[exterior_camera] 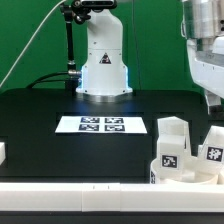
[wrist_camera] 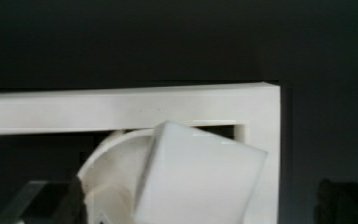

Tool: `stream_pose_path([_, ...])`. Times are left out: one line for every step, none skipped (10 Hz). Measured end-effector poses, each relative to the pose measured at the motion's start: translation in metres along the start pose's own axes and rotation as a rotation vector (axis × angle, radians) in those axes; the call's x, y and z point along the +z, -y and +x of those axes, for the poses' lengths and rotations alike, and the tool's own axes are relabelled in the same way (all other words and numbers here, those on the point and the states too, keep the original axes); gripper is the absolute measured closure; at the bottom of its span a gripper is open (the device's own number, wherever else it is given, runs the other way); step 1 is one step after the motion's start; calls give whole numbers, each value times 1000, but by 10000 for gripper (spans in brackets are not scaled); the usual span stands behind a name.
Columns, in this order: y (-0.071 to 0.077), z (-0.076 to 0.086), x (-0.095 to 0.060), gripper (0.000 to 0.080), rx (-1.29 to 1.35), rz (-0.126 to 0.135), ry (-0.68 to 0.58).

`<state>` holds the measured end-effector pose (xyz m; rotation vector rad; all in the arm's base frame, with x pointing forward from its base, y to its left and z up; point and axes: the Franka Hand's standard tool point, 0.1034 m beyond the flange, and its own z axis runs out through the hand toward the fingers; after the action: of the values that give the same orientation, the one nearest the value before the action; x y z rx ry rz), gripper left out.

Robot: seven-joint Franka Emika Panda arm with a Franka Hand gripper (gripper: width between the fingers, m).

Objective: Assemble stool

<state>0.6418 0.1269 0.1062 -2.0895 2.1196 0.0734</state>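
Note:
The white stool parts stand clustered at the exterior view's lower right. One blocky leg (exterior_camera: 172,133) stands upright, with a tagged part (exterior_camera: 169,159) in front of it. Another tagged leg (exterior_camera: 213,151) is at the right edge. My gripper (exterior_camera: 211,97) hangs just above that right cluster. In the wrist view a large flat-faced white part (wrist_camera: 185,170) fills the space under my gripper (wrist_camera: 194,208). The dark fingers (wrist_camera: 44,200) stand wide apart at both sides, with dark gaps to the part. I cannot tell which part it is.
The marker board (exterior_camera: 100,124) lies mid-table in front of the robot base (exterior_camera: 104,70). A white rail (exterior_camera: 90,187) runs along the front, and its corner (wrist_camera: 140,105) shows in the wrist view. A small white piece (exterior_camera: 2,152) sits at the left edge.

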Motion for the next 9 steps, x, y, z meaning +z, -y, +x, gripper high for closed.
stream_pose_path([0, 0, 0, 150, -62, 0, 0])
stream_pose_path([0, 0, 0, 150, -116, -1, -1])
stream_pose_path([-1, 1, 0, 150, -267, -10, -14])
stream_pose_path([-1, 2, 0, 150, -400, -15, -27])
stream_pose_path([0, 1, 0, 150, -531, -18, -36])
stream_pose_path([1, 0, -1, 150, -634, -14, -38])
stream_pose_path([1, -2, 0, 150, -726, -6, -44])
stream_pose_path([0, -3, 1, 150, -827, -13, -47])
stream_pose_path([0, -3, 2, 150, -886, -18, -46])
